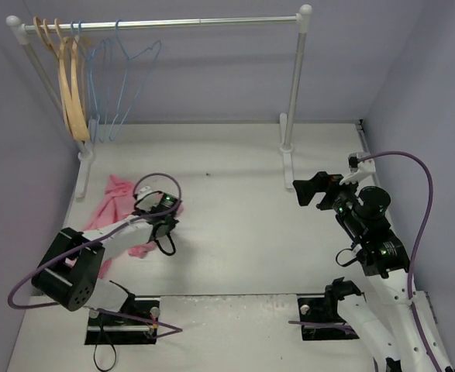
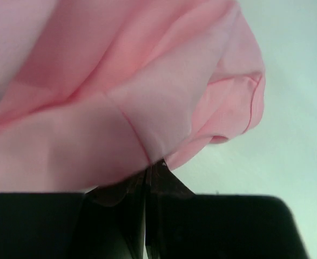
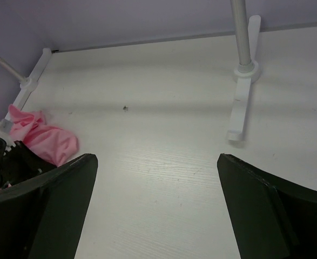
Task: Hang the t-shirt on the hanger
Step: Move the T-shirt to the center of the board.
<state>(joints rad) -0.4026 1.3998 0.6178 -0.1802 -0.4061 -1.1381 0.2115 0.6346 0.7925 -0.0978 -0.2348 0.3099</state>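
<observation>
Pinching the pink t-shirt (image 1: 118, 195), the left tool (image 2: 146, 181) is squeezed tight on the cloth. The right tool (image 1: 308, 191) is wide apart above the white surface (image 1: 235, 232).

My cams: top ext – high, behind arm bases, looking down on whole table (image 1: 235, 217). L wrist – v. close on t-shirt (image 2: 120, 81). R wrist – low, facing fwd; shares t-shirt, rack foot (image 3: 239, 108) w/ top.
</observation>
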